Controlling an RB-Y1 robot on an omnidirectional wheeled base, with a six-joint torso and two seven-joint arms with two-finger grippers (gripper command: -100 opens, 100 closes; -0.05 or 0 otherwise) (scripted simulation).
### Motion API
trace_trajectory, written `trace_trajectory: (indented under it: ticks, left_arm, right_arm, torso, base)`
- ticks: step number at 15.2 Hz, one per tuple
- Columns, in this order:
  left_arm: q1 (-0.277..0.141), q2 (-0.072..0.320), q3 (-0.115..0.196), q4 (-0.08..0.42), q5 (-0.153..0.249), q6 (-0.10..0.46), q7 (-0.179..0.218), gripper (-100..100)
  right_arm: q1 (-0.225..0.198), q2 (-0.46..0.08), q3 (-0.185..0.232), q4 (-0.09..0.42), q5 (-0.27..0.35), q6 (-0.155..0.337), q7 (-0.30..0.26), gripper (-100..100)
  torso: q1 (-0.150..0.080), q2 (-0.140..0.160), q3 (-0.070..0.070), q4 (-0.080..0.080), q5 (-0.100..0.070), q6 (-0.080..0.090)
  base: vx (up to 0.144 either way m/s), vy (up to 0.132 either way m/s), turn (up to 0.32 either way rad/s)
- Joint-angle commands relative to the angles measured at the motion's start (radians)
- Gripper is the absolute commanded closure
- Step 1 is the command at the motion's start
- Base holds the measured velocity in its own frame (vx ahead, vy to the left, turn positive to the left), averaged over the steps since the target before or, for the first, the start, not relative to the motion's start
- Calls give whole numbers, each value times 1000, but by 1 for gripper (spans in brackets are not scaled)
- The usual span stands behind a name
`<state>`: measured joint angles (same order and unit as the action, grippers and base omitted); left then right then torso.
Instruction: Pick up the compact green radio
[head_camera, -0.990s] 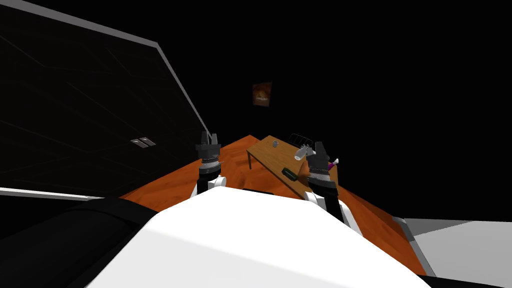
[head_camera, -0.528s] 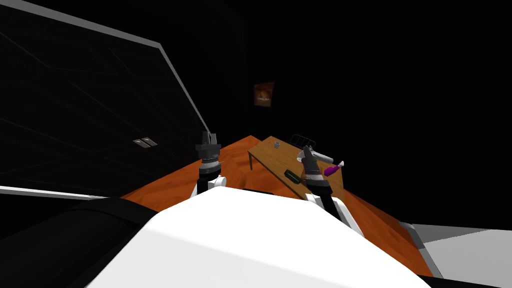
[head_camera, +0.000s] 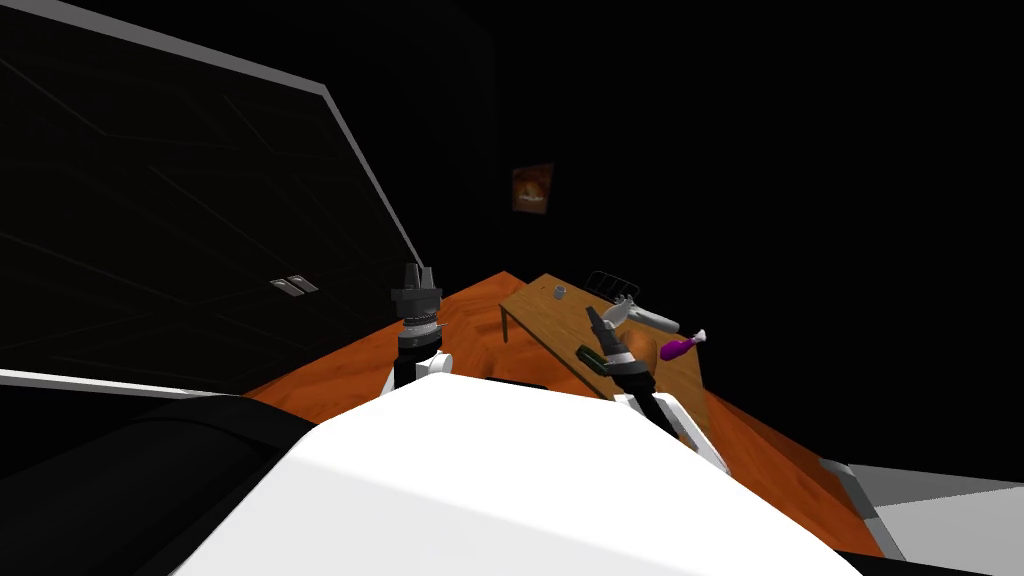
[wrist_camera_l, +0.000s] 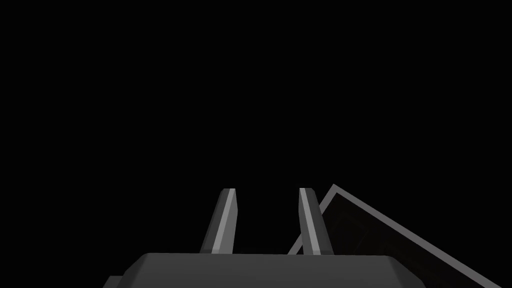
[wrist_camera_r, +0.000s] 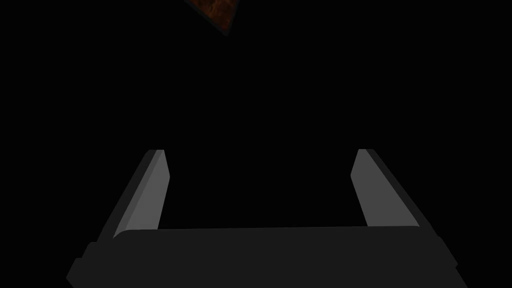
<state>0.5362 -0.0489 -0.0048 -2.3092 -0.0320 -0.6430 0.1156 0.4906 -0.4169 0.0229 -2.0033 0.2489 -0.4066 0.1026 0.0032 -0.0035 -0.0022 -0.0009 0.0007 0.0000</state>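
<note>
The dark green radio (head_camera: 590, 357) lies on the wooden table (head_camera: 540, 312), close to the table's near long edge and towards my right side. It is a small flat box, and its long axis runs roughly along that edge. The right gripper (head_camera: 594, 317) is by far the nearer of the two. In the head view its wrist sits just beside the radio, while its fingertips reach past it, up and out over the tabletop. The radio therefore lies below and behind the fingertips, not between them.

In the right wrist view the fingers (wrist_camera_r: 150, 190) are spread wide with nothing between them. They aim into a black area, with a corner of a reddish picture (wrist_camera_r: 215, 10) beyond, so the hand appears pitched well above the table. I judge that it must tip down and draw back a little, then close across the radio's short side.

A purple bottle (head_camera: 680, 348) lies well beyond the radio. The left gripper (head_camera: 418, 272) is held upright over the orange floor, well apart from the table. Its fingers are drawn close together and hold nothing.
</note>
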Motion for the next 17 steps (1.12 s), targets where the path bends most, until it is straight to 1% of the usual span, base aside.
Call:
trace_trajectory:
  ticks: [1,2,3,4,5,6,7,8,9,10,11,12,13,15,16,17]
  left_arm:
    - [0,0,0,0,0,0,0,0]
    - [0,0,0,0,0,0,0,0]
    - [0,0,0,0,0,0,0,0]
    - [0,0,0,0,0,0,0,0]
    - [0,0,0,0,0,0,0,0]
    - [0,0,0,0,0,0,0,0]
    - [0,0,0,0,0,0,0,0]
    - [0,0,0,0,0,0,0,0]
    - [0,0,0,0,0,0,0,0]
    - [0,0,0,0,0,0,0,0]
    - [0,0,0,0,0,0,0,0]
    - [0,0,0,0,0,0,0,0]
    - [0,0,0,0,0,0,0,0]
    - [0,0,0,0,0,0,0,0]
    - [0,0,0,0,0,0,0,0]
    - [0,0,0,0,0,0,0,0]
  right_arm:
    - [-10,-50,14,50,24,-4,19,-100]
    - [-10,-54,14,58,24,-4,19,-100]
    - [-16,-86,28,85,46,-8,36,-100]
    - [-16,-97,28,102,46,-8,36,-100]
    - [-16,-97,28,107,46,-8,36,-100]
    - [-22,-140,43,139,69,-13,54,-100]
    - [-22,-140,43,156,69,-13,54,-100]
    - [-28,-174,58,193,93,-18,72,-100]
    - [-28,-183,58,207,93,-18,72,-100]
    - [-34,-212,74,237,117,-23,91,-100]
    - [-34,-226,74,259,117,-23,91,-100]
    - [-34,-226,74,259,117,-23,91,-100]
    - [-40,-264,90,295,142,-28,110,-100]
    - [-40,-269,90,312,142,-28,110,-100]
    - [-46,-311,107,348,167,-33,129,-100]
    - [-46,-311,107,366,167,-33,129,-100]
  torso:
    - [0,0,0,0,0,0]
    - [0,0,0,0,0,0]
    - [0,0,0,0,0,0]
    - [1,0,0,0,0,0]
    - [1,-1,0,0,0,0]
    - [0,0,0,0,0,0]
    - [1,0,0,0,0,0]
    - [1,0,0,0,0,0]
    - [1,0,0,0,0,0]
    - [1,0,0,0,0,0]
    - [1,-1,0,0,0,0]
    - [1,-2,-1,0,0,0]
    - [1,-1,-1,0,0,0]
    - [1,-1,0,0,0,0]
    - [1,0,0,0,0,0]
    - [0,0,0,0,0,0]
  base:
    - [44,47,26]
    - [46,51,29]
    - [52,60,34]
    - [56,63,30]
    - [39,47,10]
    - [48,59,29]
    - [47,62,36]
    - [43,68,42]
    - [50,64,31]
    - [70,63,35]
    - [74,65,33]
    - [52,51,7]
    - [51,61,33]
    - [48,54,18]
    - [43,51,36]
    - [48,61,36]
